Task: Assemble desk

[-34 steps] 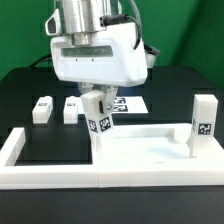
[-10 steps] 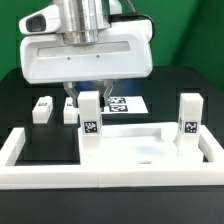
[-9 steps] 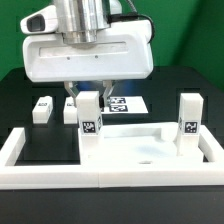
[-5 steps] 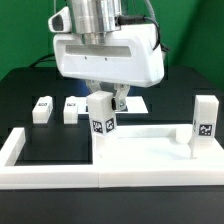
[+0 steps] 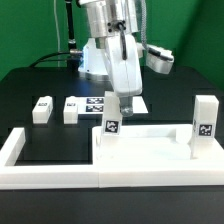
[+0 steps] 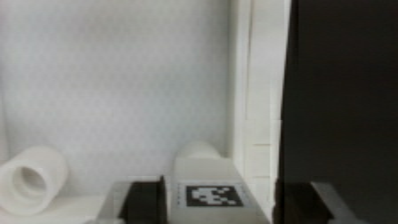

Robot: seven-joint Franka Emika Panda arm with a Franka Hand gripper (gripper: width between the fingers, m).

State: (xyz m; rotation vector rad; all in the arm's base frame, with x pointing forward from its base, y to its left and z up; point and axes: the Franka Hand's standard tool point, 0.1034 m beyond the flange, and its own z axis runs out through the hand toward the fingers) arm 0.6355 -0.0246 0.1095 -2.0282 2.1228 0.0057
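Note:
The white rimmed tabletop [image 5: 150, 150] lies flat in the corner of the U-shaped wall. One square leg [image 5: 204, 122] stands upright on its corner at the exterior view's right. A second leg [image 5: 112, 118] stands on the corner at the exterior view's left, and my gripper [image 5: 113, 106] is shut on its upper part from above, with the hand turned edge-on to the camera. In the wrist view that tagged leg [image 6: 214, 190] sits between my fingers [image 6: 146, 202], with a round hole [image 6: 27, 180] of the tabletop beside it. Two loose legs [image 5: 41, 108] [image 5: 71, 108] lie behind.
The low white U-shaped border wall [image 5: 20, 150] runs along the front and both sides of the black table. The marker board [image 5: 128, 103] lies flat behind the gripped leg. The arm's body hangs over the table's middle back.
The hand has turned about its upright axis from broadside to edge-on, and the gripped leg has turned with it. The tabletop slid toward the exterior view's right earlier in the second.

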